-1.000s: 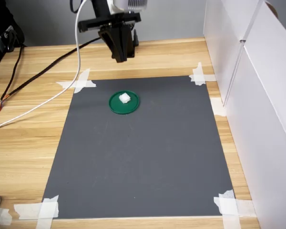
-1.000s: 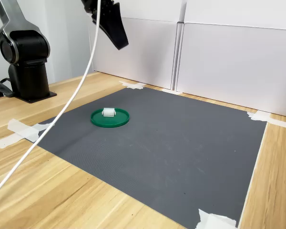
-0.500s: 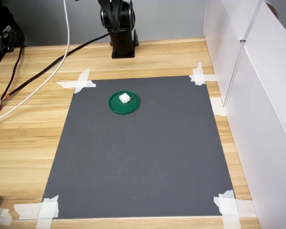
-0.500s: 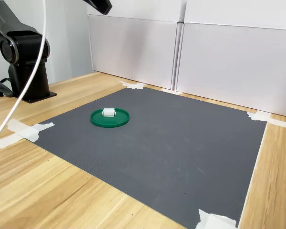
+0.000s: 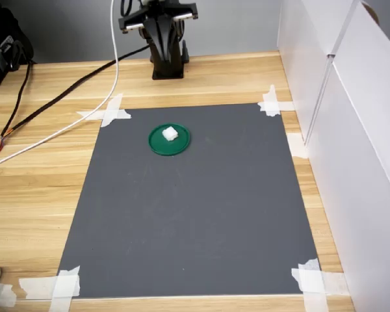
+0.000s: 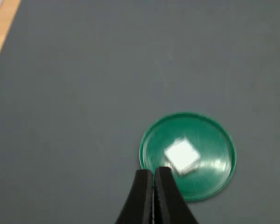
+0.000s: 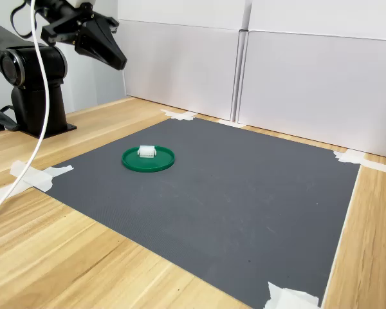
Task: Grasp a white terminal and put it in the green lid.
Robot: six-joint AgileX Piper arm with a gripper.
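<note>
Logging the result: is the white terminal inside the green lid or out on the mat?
Inside. The white terminal rests within the green lid rim, in every view.

A glossy black robot arm [image 7: 29, 71] on a round-jointed base is showing at the second exterior view's upper left — a white cable [image 7: 38, 96] trailing beside it, tapered black gripper [image 7: 118, 62] fingers [image 6: 168, 196] narrowing to points.

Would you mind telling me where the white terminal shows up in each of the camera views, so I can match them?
First exterior view: the white terminal lies inside the green lid, near the mat's far edge.
Wrist view: the white terminal sits in the green lid, just beyond the shut gripper.
Second exterior view: the white terminal is in the green lid, left of centre.
Shared landmark: the green lid.
</note>
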